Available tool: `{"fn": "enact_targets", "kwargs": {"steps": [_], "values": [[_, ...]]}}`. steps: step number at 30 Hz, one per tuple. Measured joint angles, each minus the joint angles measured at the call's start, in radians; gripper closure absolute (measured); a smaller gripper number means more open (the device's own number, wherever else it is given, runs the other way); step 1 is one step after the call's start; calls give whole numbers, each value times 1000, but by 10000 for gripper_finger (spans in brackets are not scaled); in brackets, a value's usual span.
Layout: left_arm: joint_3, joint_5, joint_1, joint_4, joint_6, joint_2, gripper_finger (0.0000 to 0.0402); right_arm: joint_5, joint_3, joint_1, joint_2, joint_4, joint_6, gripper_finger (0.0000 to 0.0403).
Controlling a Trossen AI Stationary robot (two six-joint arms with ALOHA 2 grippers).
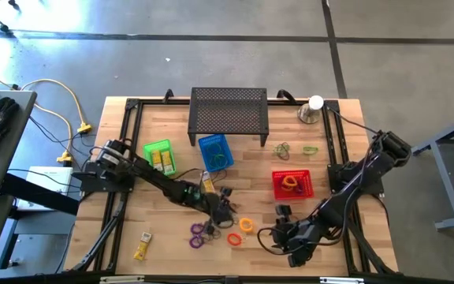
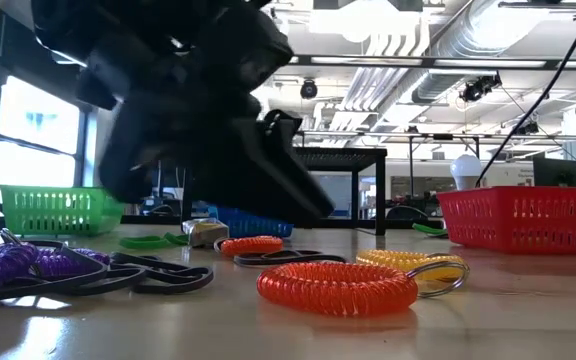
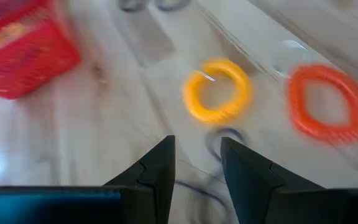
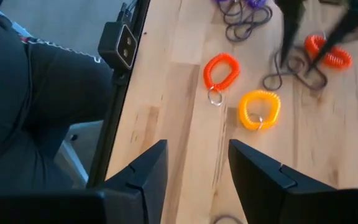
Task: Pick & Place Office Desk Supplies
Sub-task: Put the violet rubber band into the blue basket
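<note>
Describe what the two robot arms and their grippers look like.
Both arms are dark, near-black jointed links with thin black cables trailing along them. The left gripper and right gripper each end in two flat, wedge-shaped black fingers with angled inner edges. No markings are visible.

This is a robotics lab or workshop in an industrial-style building. The wooden table stands on a bare concrete floor marked with dark seams, and yellow cables trail across it to equipment beside the table. The low view looks into a large open hall with exposed white ducts and pipes under the ceiling, strip lighting, tall windows at one side and workbenches farther back.
</note>
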Motion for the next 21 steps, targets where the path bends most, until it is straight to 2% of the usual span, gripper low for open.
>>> {"fn": "enact_targets", "kwargs": {"steps": [5, 16, 21], "values": [[0, 0, -24, -1, -12, 0, 280, 28, 0, 23, 5, -15, 64, 248], [-1, 12, 0, -38, -41, 0, 280, 217, 0, 69, 5, -10, 93, 248], [-1, 74, 0, -52, -87, 0, 280, 242, 0, 68, 5, -10, 115, 248]]}}
